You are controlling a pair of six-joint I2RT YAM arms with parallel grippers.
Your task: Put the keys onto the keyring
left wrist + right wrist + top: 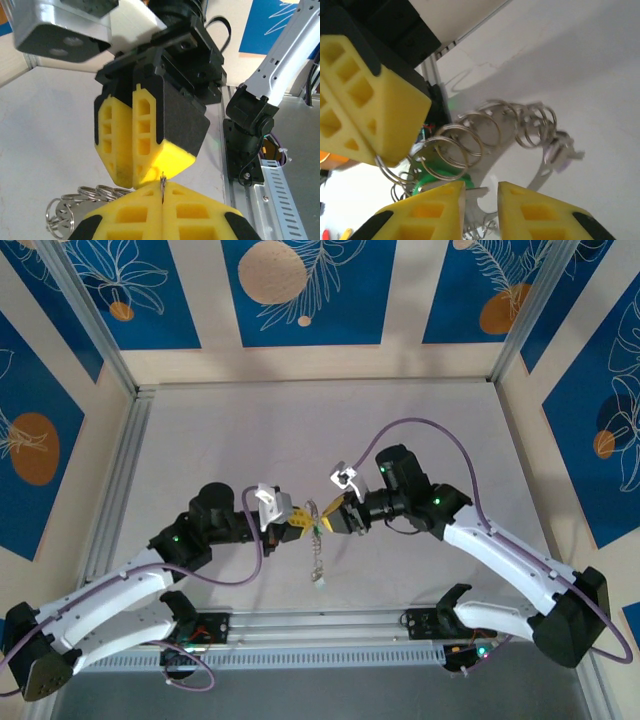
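Keyring pinched in left gripper while right gripper is open near the half-hidden green key.

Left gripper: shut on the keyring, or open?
Shut on it. In the left wrist view the left gripper's yellow fingers meet, with the keyring's thin wire pinched edge-on between them.

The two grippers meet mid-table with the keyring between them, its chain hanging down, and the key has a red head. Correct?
Not quite. The key has a green head, not red; the right wrist view shows it beside the keyring. The rest holds.
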